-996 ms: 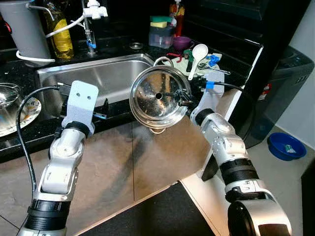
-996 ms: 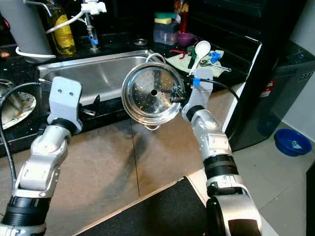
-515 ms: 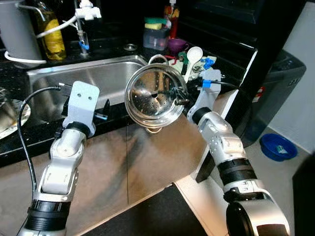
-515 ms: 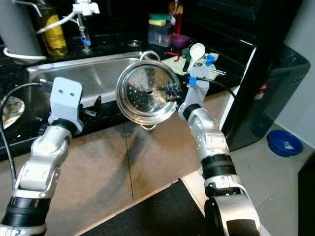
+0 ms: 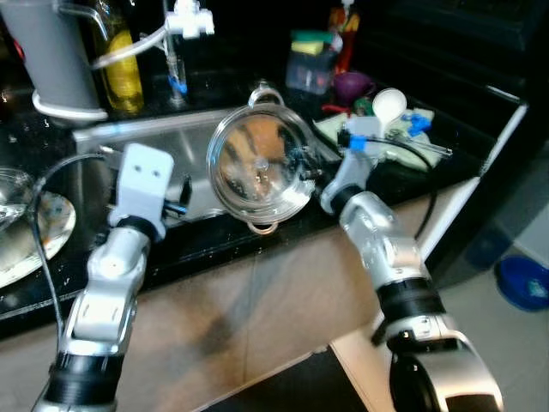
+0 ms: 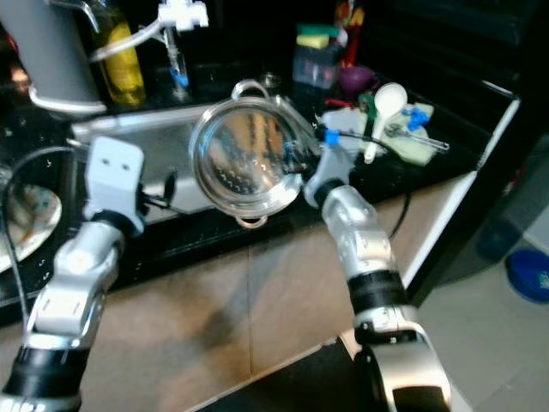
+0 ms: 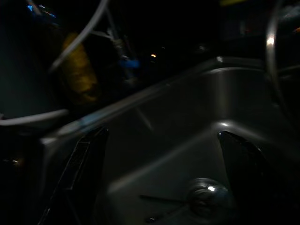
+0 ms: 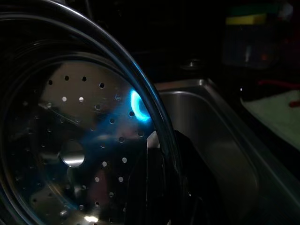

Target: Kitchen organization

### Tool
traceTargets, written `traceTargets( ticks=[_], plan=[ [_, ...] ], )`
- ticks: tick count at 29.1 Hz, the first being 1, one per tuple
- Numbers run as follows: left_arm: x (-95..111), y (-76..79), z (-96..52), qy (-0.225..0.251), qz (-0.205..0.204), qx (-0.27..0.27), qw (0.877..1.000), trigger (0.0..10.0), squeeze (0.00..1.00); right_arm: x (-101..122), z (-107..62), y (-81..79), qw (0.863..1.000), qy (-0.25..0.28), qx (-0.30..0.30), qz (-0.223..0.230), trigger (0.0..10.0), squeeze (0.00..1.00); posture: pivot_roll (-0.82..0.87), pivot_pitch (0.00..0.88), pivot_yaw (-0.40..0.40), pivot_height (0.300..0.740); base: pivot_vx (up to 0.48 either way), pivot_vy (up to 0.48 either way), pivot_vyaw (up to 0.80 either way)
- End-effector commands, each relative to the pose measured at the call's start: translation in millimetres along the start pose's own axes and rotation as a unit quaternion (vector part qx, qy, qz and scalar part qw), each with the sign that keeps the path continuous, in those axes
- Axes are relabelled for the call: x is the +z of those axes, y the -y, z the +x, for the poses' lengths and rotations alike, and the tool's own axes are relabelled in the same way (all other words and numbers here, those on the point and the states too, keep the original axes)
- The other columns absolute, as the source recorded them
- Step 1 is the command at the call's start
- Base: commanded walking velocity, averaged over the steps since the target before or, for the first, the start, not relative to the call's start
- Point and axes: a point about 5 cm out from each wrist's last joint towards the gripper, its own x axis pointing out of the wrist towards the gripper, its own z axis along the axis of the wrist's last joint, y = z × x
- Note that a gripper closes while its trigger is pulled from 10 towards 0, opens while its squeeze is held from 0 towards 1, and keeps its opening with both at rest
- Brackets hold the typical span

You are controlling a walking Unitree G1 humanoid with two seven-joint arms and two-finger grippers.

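The right end effector (image 5: 310, 168) is clamped on the rim of a perforated steel steamer bowl (image 5: 253, 167), one black finger inside the rim and one outside, as the right wrist view shows. The bowl is held up on edge above the right part of the steel sink (image 5: 163, 142), its hollow facing the robot's head, with one loop handle at the top and one at the bottom. Its holed bottom and the larger centre hole are plain in the right wrist view.

The left end effector (image 5: 171, 202) hovers at the front edge of the sink, fingers apart; its wrist view looks down into the basin with the drain between the two fingers.

On the black worktop (image 5: 214, 245) behind the sink stand a grey jug (image 5: 51, 51), a yellow bottle (image 5: 120, 56) and a white tap (image 5: 184, 26). To the right of the sink lies a cloth (image 5: 403, 142) with a white ladle (image 5: 388, 107) on it, and behind it a purple cup (image 5: 352, 86) and a clear box topped with sponges (image 5: 310, 60). A plate (image 5: 30, 245) lies on the far left. A blue tub (image 5: 525, 283) stands on the floor at the right
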Motion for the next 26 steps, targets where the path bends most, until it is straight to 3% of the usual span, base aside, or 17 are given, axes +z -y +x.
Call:
traceTargets(
  ticks=[1,16,26],
  plan=[
    [-3,-0.8,-1.8,-0.009,0.006,-0.004,1.0,10.0,0.0,0,1.2,-4.8,1.0,0.003,0.006,0.007,10.0,0.0,0.0,0.115,-0.076,0.74,0.356,0.0,0.0],
    [-3,3.8,-1.0,-0.014,0.008,-0.018,1.0,10.0,0.0,1,-0.9,3.9,1.0,0.006,-0.011,0.006,10.0,0.0,0.0,0.12,-0.07,0.74,0.342,0.0,0.0],
    [-3,8.2,1.0,-0.021,0.021,-0.026,0.999,10.0,0.0,6,-0.8,15.0,0.999,0.011,-0.031,0.004,10.0,0.0,0.0,0.119,-0.07,0.74,0.0,0.0,0.0]
  ],
)
